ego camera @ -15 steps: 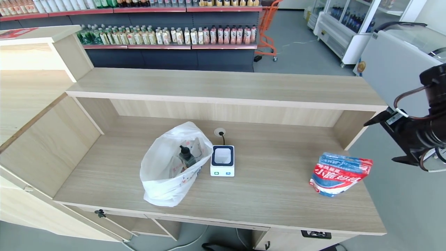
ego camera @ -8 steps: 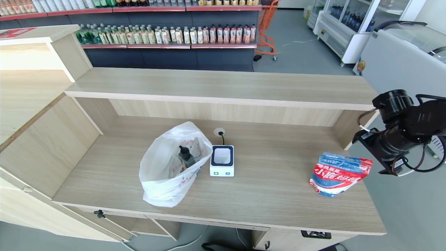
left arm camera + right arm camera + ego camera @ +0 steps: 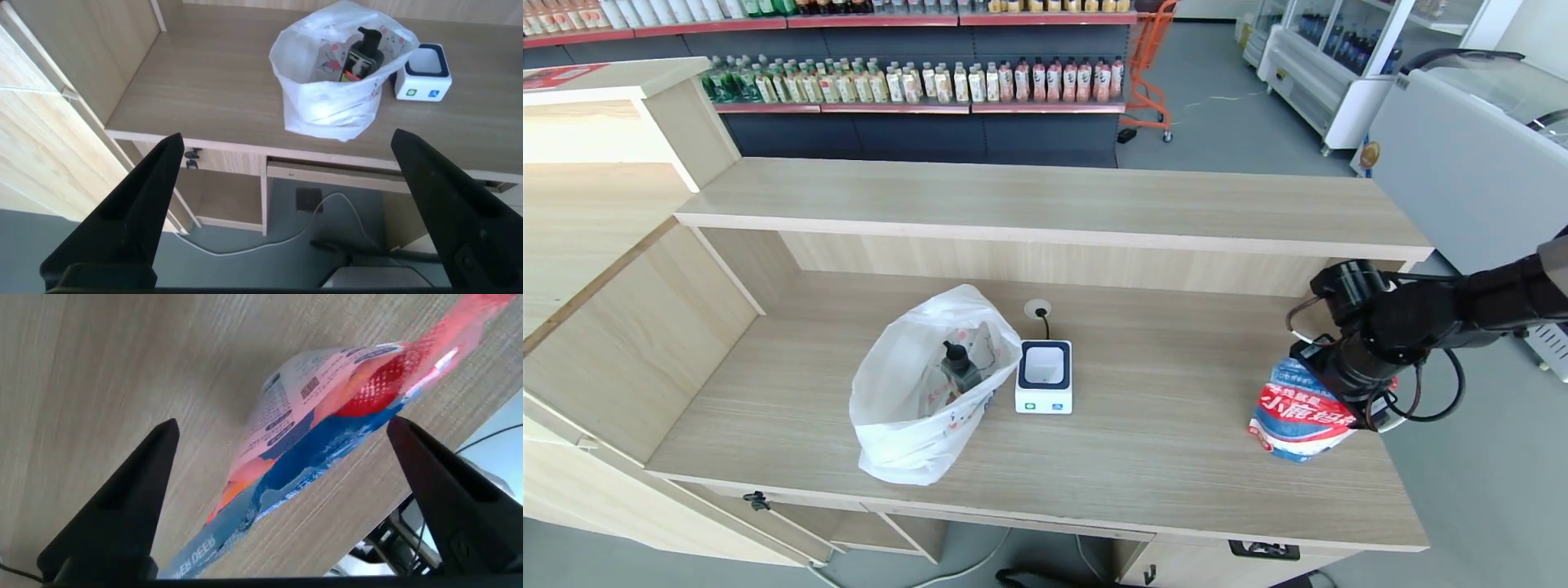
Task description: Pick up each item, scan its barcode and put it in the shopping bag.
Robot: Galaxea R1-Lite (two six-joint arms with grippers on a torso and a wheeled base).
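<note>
Snack pouch (image 3: 1290, 412) stands upright at the right end of the counter (image 3: 1160, 457), about midway between front and back. Long axis runs slantwise, sealed top pointing up.

My right gripper (image 3: 282, 422): fingers spread wide over the pouch, straddling it and gripping nothing; contact not discernible.

My left gripper (image 3: 288, 135): spread wide, empty, off the counter front.

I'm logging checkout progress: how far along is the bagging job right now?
Done: a pump bottle already sits in the shopping bag beside the scanner. In hand: nothing gripped; the right tool hovers open over the red-and-blue pouch standing at the right end of the counter. Left: grasp that pouch, scan it and bag it.
</note>
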